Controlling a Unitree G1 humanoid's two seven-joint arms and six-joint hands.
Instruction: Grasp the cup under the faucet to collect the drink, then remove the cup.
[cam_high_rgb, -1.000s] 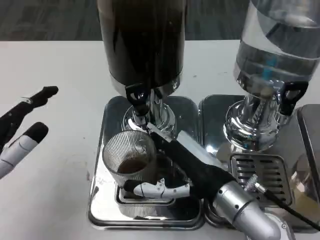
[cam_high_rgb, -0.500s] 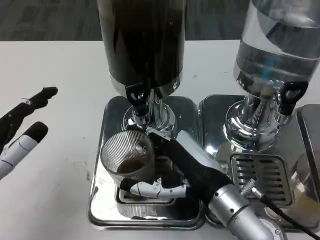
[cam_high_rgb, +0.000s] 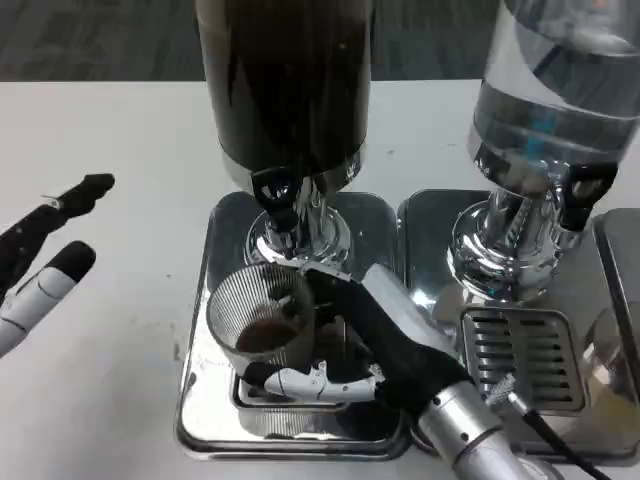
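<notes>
The cup (cam_high_rgb: 260, 322), a ribbed clear glass with a little dark drink in its bottom, stood on the left tray (cam_high_rgb: 215, 300), just in front of and slightly left of the dark dispenser's (cam_high_rgb: 285, 90) black tap (cam_high_rgb: 275, 190). The right robot hand (cam_high_rgb: 365, 340) was wrapped round the cup from the cup's right side: its black palm lay against the glass wall, and white-and-black fingers (cam_high_rgb: 300, 380) curled across the front of the cup near its base. So that robot hand was still closing on the cup, not yet holding it firmly. Whether the cup's base touched the tray or hung just above it could not be told. The silver right forearm (cam_high_rgb: 475, 440) ran from the cup towards the lower right corner.

The left robot hand (cam_high_rgb: 45, 250) hovered well to the left of the cup, over the bare white surface (cam_high_rgb: 110, 130). Its fingers were spread apart and held nothing.

To the right of the cup stood a second dispenser (cam_high_rgb: 550, 90) holding clear liquid, with its own black tap (cam_high_rgb: 580, 190), on the right tray (cam_high_rgb: 425, 225). A slotted drip grate (cam_high_rgb: 525, 355) lay in that tray, just right of the right forearm.
</notes>
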